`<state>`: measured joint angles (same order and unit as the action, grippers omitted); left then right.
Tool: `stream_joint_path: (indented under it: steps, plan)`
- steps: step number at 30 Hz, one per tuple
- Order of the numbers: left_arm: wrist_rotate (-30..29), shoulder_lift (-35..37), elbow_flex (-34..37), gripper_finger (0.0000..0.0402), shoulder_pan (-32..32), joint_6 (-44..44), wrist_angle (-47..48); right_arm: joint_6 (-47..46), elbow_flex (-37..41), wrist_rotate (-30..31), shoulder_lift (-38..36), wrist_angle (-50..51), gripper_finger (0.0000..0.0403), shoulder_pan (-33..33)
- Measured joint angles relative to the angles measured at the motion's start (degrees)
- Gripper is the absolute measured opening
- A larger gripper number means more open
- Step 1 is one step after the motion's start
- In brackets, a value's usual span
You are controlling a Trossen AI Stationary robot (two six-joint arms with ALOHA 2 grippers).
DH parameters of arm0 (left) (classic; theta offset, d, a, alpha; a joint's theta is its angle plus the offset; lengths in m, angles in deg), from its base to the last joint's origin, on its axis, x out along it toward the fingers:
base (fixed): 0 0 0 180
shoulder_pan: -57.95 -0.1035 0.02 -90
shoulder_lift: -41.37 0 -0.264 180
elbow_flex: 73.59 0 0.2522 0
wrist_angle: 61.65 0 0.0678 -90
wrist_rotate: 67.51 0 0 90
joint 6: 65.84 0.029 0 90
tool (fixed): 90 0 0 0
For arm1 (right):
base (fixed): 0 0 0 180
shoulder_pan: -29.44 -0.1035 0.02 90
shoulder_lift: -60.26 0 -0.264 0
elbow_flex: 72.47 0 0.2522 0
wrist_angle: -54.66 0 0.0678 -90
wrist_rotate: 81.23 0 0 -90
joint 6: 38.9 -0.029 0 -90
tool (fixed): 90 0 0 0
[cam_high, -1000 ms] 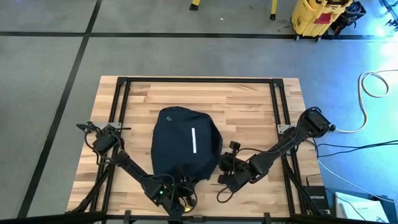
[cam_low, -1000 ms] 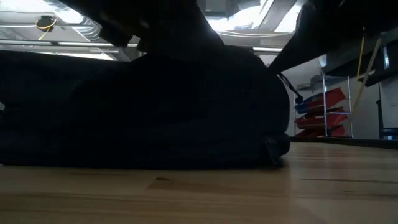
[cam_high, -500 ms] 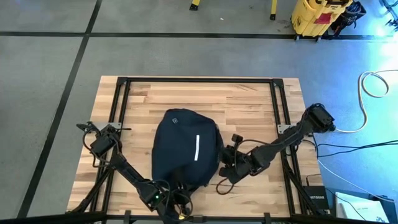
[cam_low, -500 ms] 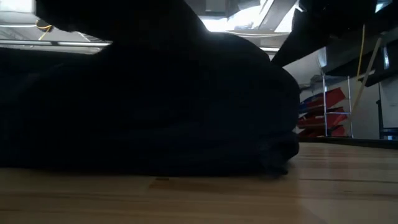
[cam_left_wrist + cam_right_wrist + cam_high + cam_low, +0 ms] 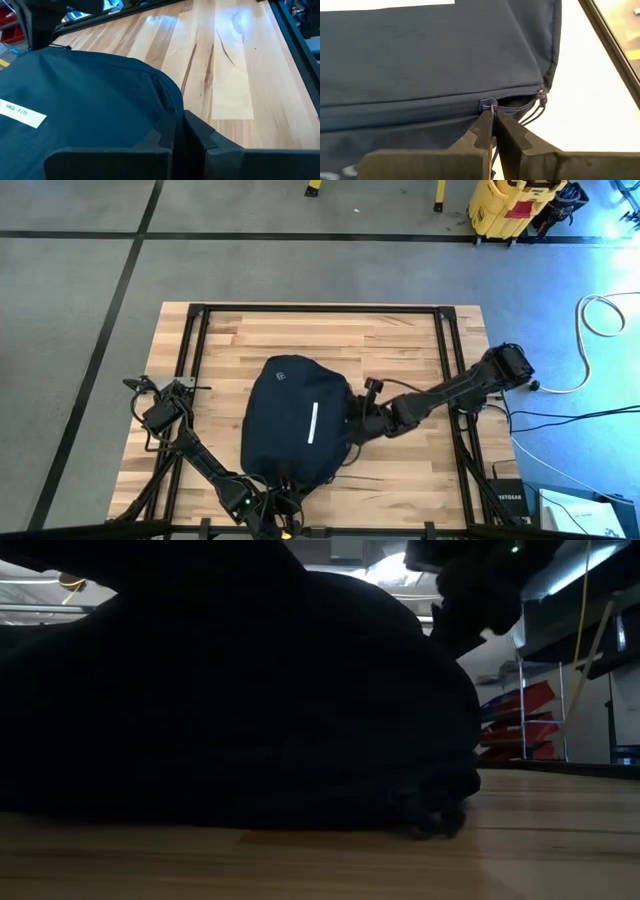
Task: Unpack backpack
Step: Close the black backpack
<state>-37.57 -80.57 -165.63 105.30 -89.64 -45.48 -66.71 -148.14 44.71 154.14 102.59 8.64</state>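
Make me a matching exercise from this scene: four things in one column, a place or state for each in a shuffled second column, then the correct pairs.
Things:
1. backpack
2. left gripper
3. right gripper
4. yellow cart

Places or states:
A. on the floor beyond the table's far right corner
B. shut on fabric at the bag's near edge
C. lying in the middle of the wooden table
D. shut at the zipper pull on the bag's right side

Pairs: 1-C, 2-B, 3-D, 4-A
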Motion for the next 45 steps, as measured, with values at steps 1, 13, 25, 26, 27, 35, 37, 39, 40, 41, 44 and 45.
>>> stream_joint_path:
  steps: [1,13,25,26,27,35,37,39,40,41,44,45]
  plan:
    - [0.01,-0.01,0.0,0.0,0.0,0.01,0.0,0.76,0.02,-0.57,0.0,-0.04,0.0,0.7]
    - [-0.02,-0.01,0.0,0.0,0.02,-0.24,-0.04,8.42,0.02,-6.78,0.0,-1.7,0.0,9.9]
    - [-0.8,-0.01,0.0,0.0,-0.11,-0.75,-0.01,14.86,0.0,-13.94,0.0,-4.81,0.0,17.63]
    - [-0.89,-0.01,0.01,0.0,-0.11,-0.87,0.02,15.09,0.0,-14.58,0.0,-4.83,0.0,18.2]
    - [-0.94,-0.01,0.01,0.0,-0.11,-0.95,0.02,15.58,0.0,-15.1,0.0,-4.81,0.0,18.7]
    - [-0.98,-0.01,0.02,0.0,-0.22,-0.96,0.04,18.88,0.0,-19.23,0.0,-7.52,0.0,21.75]
    - [-1.06,-0.01,0.02,0.0,-0.23,-0.96,0.02,19.23,0.0,-20.04,0.0,-7.78,0.0,22.27]
    - [-1.42,-0.01,0.02,0.0,-0.28,-1.65,-0.09,19.23,0.0,-20.59,0.0,-7.71,0.0001,22.34]
    - [-1.81,-0.01,0.02,0.0,-0.28,-2.65,-0.09,19.19,0.0,-20.72,0.0,-7.73,0.0001,22.34]
    - [-1.98,-0.01,0.02,0.0001,-0.28,-3.0,-0.18,19.09,0.0,-21.02,0.0,-7.72,0.0003,22.34]
    - [-3.56,-0.01,0.02,0.0012,-0.2,-3.68,-0.72,18.71,0.0,-22.11,0.0,-7.23,0.0015,21.74]
    - [-4.41,0.01,0.02,0.0019,-0.16,-4.29,-0.81,18.66,0.0,-21.75,0.0,-7.16,0.0023,21.62]
